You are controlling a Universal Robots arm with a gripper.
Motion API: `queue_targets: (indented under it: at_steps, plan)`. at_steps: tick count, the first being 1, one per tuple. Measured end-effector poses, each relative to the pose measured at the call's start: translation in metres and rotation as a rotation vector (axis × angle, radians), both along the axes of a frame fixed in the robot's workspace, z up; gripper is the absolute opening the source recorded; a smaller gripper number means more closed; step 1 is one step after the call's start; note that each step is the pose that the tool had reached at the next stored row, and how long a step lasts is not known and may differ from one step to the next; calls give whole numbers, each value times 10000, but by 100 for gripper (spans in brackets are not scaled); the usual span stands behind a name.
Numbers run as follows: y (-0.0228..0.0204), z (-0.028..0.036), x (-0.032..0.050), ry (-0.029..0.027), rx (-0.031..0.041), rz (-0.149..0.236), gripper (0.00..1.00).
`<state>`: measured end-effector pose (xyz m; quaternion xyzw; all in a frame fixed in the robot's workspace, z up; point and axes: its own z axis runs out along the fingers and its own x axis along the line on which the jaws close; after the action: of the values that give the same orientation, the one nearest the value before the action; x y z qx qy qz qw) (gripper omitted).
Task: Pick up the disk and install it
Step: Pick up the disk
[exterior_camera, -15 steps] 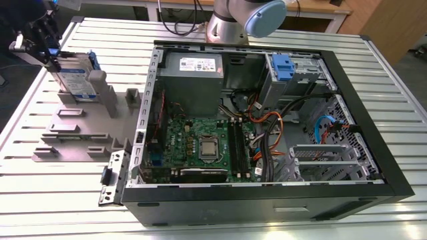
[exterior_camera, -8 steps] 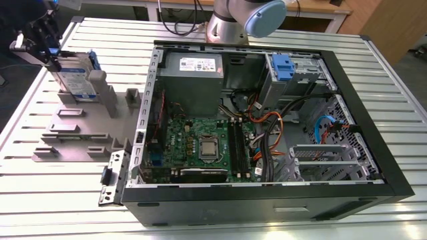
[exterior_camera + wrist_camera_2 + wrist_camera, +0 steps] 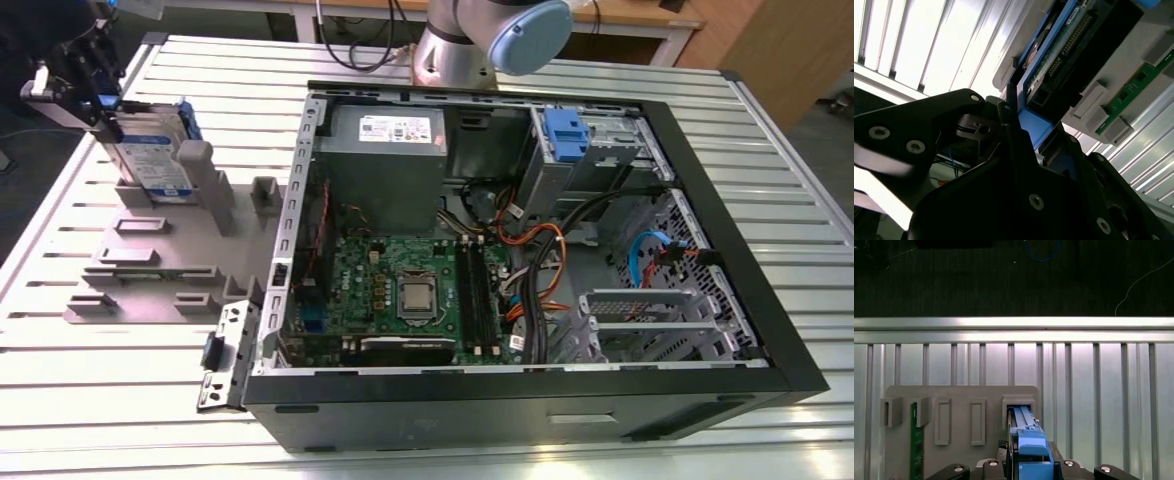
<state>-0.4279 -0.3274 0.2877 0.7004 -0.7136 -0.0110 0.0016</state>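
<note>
— Where do we see the disk [image 3: 154, 160]?
— Standing on edge in the grey holder [image 3: 160, 265], well to the exterior view's left of the case [image 3: 534, 420].
— And the gripper [image 3: 107, 108]?
— We find it at the disk's upper edge. In the second wrist view the fingers [image 3: 1015, 131] clench the blue frame [image 3: 1033, 125], which sits squeezed between them.

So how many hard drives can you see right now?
1. The disk stands on edge in the grey fixture at the exterior view's left, outside the computer case, with the gripper at it. More could be hidden inside the case's drive bay.
</note>
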Motion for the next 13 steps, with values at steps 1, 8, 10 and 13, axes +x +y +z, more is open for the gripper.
queue_targets:
  at_steps: [1, 8, 10, 13]
  plan:
    - [0, 0, 0, 0, 0, 0, 42]
    - [0, 0, 0, 0, -18, 0, 43]
    - [0, -1, 0, -1, -18, 0, 43]
    - [0, 0, 0, 0, -19, 0, 49]
